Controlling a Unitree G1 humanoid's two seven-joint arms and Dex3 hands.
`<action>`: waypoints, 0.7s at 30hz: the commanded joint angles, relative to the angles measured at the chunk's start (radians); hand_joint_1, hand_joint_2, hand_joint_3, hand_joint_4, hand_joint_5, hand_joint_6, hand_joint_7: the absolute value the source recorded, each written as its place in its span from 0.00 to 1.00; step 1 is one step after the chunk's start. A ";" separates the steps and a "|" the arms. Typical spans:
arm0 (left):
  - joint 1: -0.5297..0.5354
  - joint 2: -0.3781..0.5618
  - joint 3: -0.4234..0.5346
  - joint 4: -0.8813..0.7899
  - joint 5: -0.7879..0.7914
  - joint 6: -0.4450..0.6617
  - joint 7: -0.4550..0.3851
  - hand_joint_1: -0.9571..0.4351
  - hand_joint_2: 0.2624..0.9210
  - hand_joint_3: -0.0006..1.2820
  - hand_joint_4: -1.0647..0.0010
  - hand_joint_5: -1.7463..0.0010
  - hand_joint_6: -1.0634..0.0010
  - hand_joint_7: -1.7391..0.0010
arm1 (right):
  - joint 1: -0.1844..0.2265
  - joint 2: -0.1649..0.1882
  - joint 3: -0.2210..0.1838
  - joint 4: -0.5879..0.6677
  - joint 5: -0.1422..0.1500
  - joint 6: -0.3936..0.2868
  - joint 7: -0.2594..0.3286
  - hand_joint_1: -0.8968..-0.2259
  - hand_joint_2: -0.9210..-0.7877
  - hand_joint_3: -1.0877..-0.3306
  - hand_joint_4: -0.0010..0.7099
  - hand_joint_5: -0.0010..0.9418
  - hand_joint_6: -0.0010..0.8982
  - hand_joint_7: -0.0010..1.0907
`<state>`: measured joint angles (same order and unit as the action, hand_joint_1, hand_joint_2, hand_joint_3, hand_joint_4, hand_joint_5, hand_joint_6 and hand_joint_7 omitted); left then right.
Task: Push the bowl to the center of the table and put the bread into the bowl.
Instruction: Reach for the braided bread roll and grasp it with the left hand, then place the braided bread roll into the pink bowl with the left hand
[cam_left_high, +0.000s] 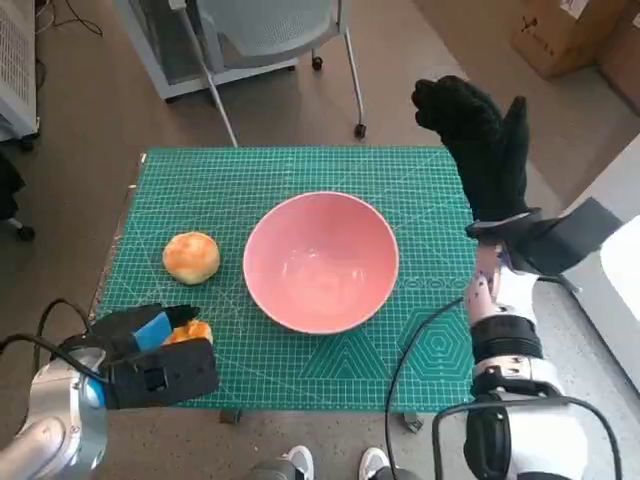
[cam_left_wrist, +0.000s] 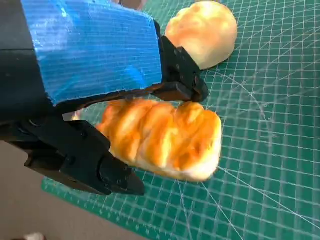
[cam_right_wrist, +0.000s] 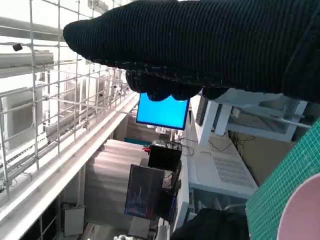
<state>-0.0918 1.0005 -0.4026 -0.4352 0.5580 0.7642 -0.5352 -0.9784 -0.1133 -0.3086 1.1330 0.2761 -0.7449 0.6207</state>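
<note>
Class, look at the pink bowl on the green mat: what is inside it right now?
The round pink bowl shows only its bare glossy inside. The round bun lies outside it; the left hand is around the glazed loaf.

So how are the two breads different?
The round bun is smooth and domed; the long bread is ridged like a braid. The round bun lies free on the green mat; the long bread sits between the left hand's fingers. Both are golden and lie left of the pink bowl.

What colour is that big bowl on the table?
The bowl is pink, plain inside and out, standing on the green gridded mat. It shows best in the head view.
</note>
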 joint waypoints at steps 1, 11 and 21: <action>0.014 -0.018 0.004 0.033 0.029 -0.046 -0.012 0.87 0.90 0.10 0.35 0.60 0.27 0.95 | 0.026 0.002 0.000 0.021 0.001 0.005 0.005 0.32 0.00 0.56 0.27 0.00 0.38 0.01; 0.023 -0.014 0.064 0.047 0.050 -0.129 -0.020 0.69 0.68 0.34 0.38 0.23 0.33 0.41 | 0.025 0.006 -0.004 0.024 0.007 0.004 0.012 0.34 0.00 0.56 0.28 0.01 0.38 0.00; 0.019 -0.026 0.112 0.078 0.059 -0.187 -0.024 0.69 0.65 0.37 0.38 0.23 0.33 0.39 | 0.028 0.013 -0.009 0.029 0.014 0.008 0.021 0.31 0.00 0.57 0.28 0.00 0.38 0.00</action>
<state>-0.0736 0.9817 -0.3079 -0.3670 0.5985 0.5934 -0.5500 -0.9747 -0.1094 -0.3119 1.1439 0.2801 -0.7453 0.6319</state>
